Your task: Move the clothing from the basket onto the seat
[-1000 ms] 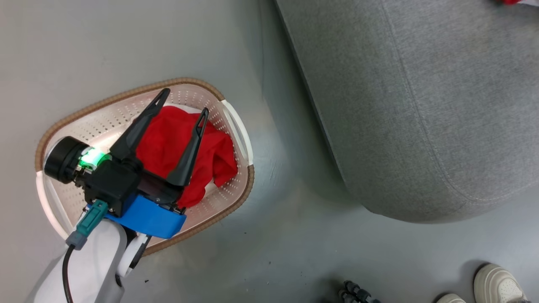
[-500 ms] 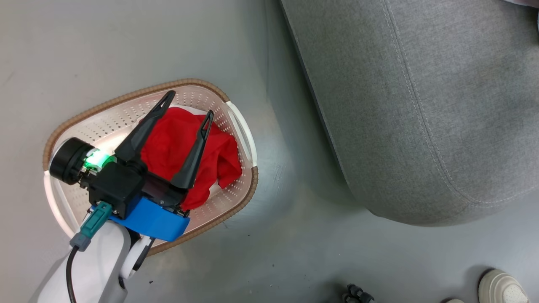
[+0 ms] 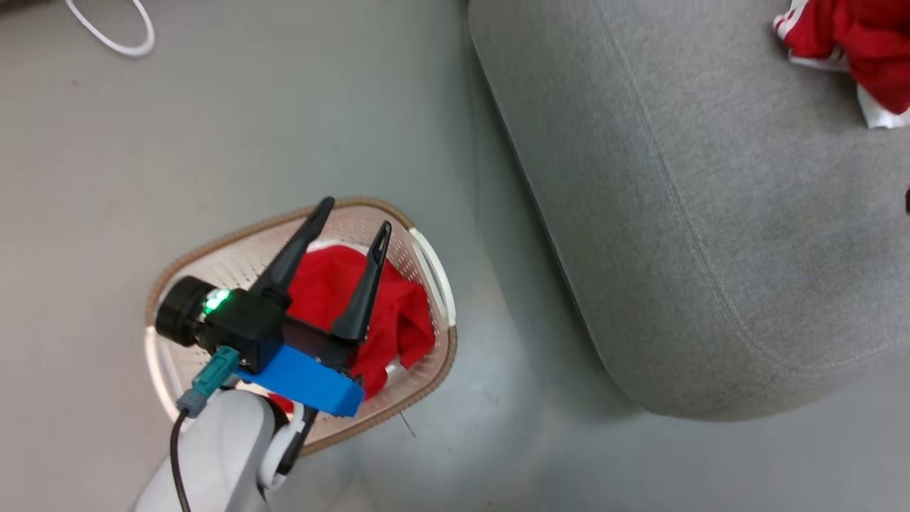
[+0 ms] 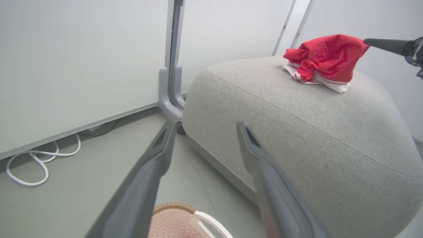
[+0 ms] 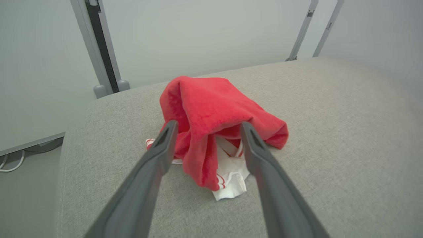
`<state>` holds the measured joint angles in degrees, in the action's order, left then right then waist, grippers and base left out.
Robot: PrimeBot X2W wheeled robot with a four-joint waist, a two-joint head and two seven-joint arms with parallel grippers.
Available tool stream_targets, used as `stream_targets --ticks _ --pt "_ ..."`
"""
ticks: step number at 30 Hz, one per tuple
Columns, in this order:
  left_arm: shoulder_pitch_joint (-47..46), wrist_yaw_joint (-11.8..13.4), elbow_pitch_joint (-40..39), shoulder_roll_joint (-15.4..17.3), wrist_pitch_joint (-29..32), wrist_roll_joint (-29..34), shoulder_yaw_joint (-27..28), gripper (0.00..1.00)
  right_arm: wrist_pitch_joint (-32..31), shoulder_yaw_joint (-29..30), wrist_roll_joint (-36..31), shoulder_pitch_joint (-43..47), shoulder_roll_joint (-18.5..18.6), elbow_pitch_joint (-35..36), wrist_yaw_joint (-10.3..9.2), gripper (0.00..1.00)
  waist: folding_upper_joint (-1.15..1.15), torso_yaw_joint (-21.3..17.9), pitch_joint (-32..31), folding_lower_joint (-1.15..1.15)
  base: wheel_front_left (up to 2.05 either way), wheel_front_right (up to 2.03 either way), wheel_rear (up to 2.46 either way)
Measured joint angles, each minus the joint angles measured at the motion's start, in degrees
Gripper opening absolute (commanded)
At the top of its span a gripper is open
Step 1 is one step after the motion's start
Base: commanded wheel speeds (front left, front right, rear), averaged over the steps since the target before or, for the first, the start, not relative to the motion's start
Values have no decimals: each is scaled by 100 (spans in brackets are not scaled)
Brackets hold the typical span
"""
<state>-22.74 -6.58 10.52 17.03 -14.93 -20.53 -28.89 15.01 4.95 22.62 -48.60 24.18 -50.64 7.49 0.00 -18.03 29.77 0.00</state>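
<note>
Left gripper (image 3: 357,213): you are holding it spread above the basket (image 3: 227,267).
Right gripper (image 5: 209,124): fingers are standing apart at the garment (image 5: 211,105) on the seat (image 5: 330,132).

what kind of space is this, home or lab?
Probably a lab or office test bay, not a home: plain white partition panels on grey metal posts, a loose white cable on the bare grey floor, and a lone grey seat.

Matt woven seat (image 3: 675,213) (perforated plastic basket (image 3: 229,267))
</note>
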Motion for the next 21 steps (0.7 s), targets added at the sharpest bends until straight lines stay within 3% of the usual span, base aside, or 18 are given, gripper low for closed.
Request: stream_targets --ticks 9,21 --pt "670 -53 320 -638 -7 -98 634 100 -67 -590 -298 888 -16 620 0 100 0 278 -1174 -1 0 0 0" --pt "1662 -85 524 -925 -8 -4 1341 100 -411 -1074 -222 2536 -506 2323 0 100 0 712 -2441 -2 0 0 0"
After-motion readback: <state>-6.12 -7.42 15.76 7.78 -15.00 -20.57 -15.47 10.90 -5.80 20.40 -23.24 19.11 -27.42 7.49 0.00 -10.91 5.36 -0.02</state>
